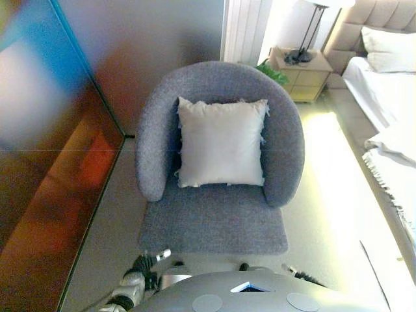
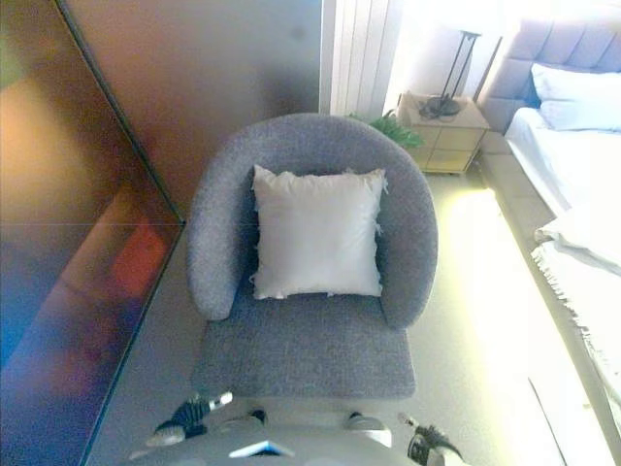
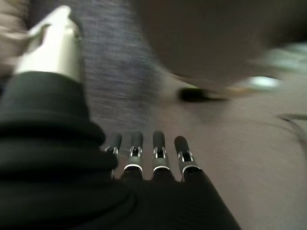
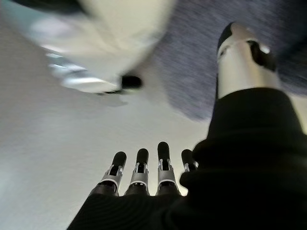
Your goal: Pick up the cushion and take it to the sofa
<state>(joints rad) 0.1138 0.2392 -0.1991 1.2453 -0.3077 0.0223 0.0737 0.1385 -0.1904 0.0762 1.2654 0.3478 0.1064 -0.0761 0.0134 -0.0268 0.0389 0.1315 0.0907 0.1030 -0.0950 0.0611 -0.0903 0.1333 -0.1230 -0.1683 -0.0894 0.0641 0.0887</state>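
A white square cushion [image 1: 222, 143] with fringed edges leans upright against the back of a grey round-backed armchair [image 1: 214, 224]. It also shows in the right eye view [image 2: 318, 233]. Both hands hang low in front of the chair's front edge, well apart from the cushion. My left hand [image 1: 144, 265] is at the lower left; its own wrist view shows straight fingers [image 3: 159, 146] holding nothing. My right hand [image 2: 424, 445] is at the lower right; its fingers [image 4: 140, 165] are straight and empty too.
A dark glossy panel [image 1: 45, 169] runs along the left side. A bed [image 1: 390, 91] stands at the right, with a nightstand [image 1: 309, 75], a lamp [image 1: 302, 49] and a green plant [image 1: 273, 70] behind the chair. Pale floor [image 1: 331, 195] lies between chair and bed.
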